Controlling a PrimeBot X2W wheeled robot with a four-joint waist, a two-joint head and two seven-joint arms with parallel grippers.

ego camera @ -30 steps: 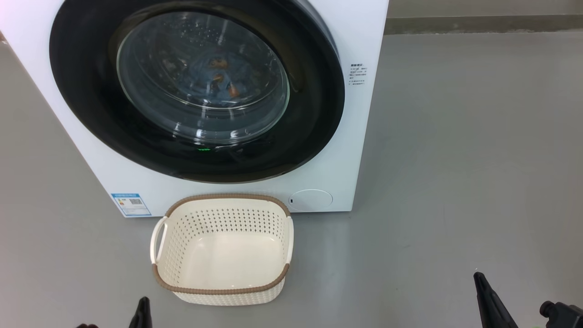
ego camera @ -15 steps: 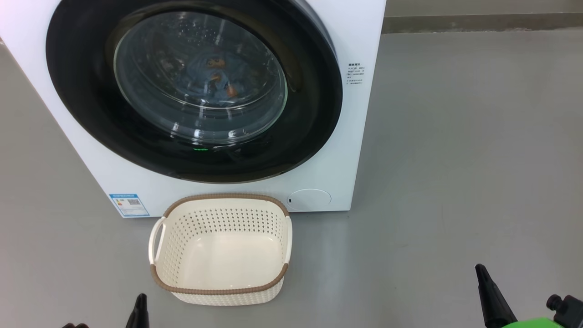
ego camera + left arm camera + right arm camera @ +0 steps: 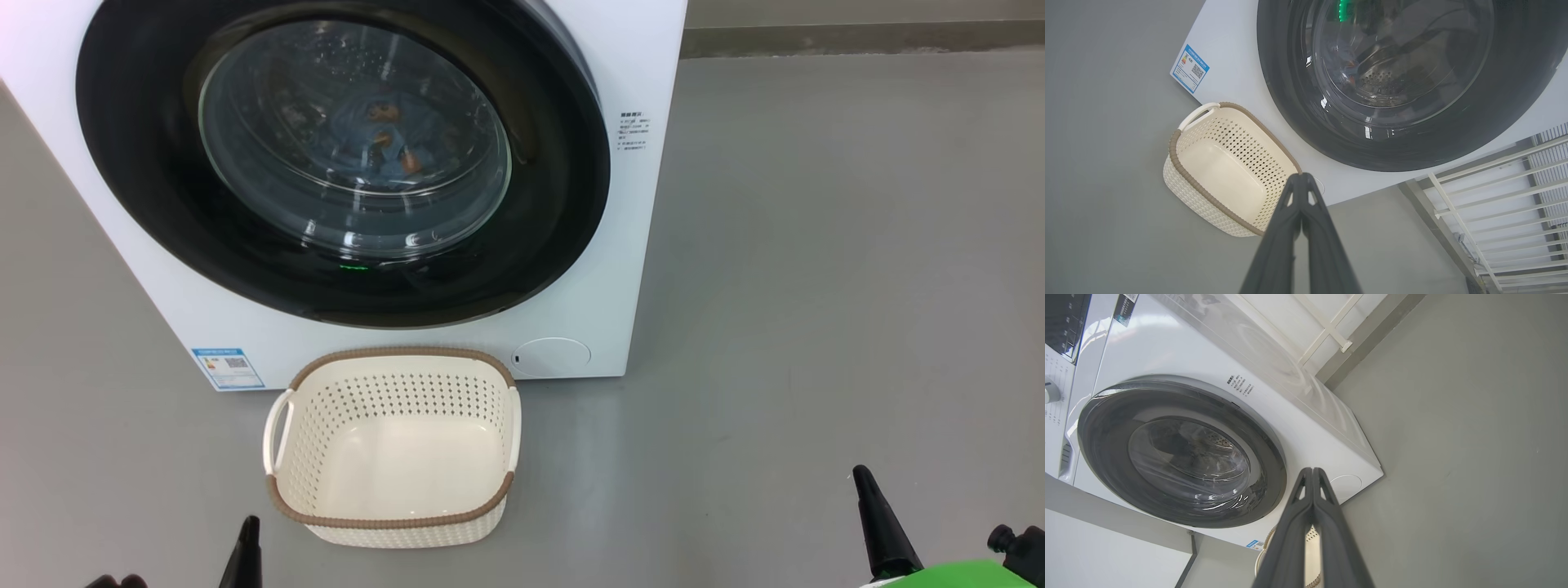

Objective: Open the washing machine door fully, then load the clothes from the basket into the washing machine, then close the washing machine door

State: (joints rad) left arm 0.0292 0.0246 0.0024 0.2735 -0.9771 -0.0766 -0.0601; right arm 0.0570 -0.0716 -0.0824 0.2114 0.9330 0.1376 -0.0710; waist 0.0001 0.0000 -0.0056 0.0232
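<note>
- Grey floor [image 3: 816,286] lies bare ahead of the right gripper [image 3: 861,482], w/ nothing near its tips.
- Right gripper: fingers pressed together, nothing between them. Left gripper [image 3: 247,531]: same, clenched and empty. Both wrist views show the finger pairs meeting at the tip.
- Basket [image 3: 392,521] sits just ahead of the left gripper, a bit toward the right-gripper side. It's empty. Its far rim is v. close to the washing machine [image 3: 645,245] front; can't tell if they touch.
- Washing machine door [image 3: 555,204] is beyond the basket from both grippers and looks swung to against the front.
- Clothes [image 3: 384,139] show thru the glass, inside the drum, well apart from either gripper.
- Judgement: loading looks done and the door looks closed, so little is left except confirming the door.
- Risk 1: the latch may not have caught, and the pics don't show it. If not, the door could drift back open.
- Risk 2: fabric may be pinched at the seal, hidden behind the black rim. That would block a full close.
- Risk 3: the left gripper is nearest the basket. A fwd or inward swing could clip the rim, and the light plastic would prob. skid or tip.
- Risk 4: a re-push w/ narrow closed tips on the glossy rim or glass could slip off sideways.
</note>
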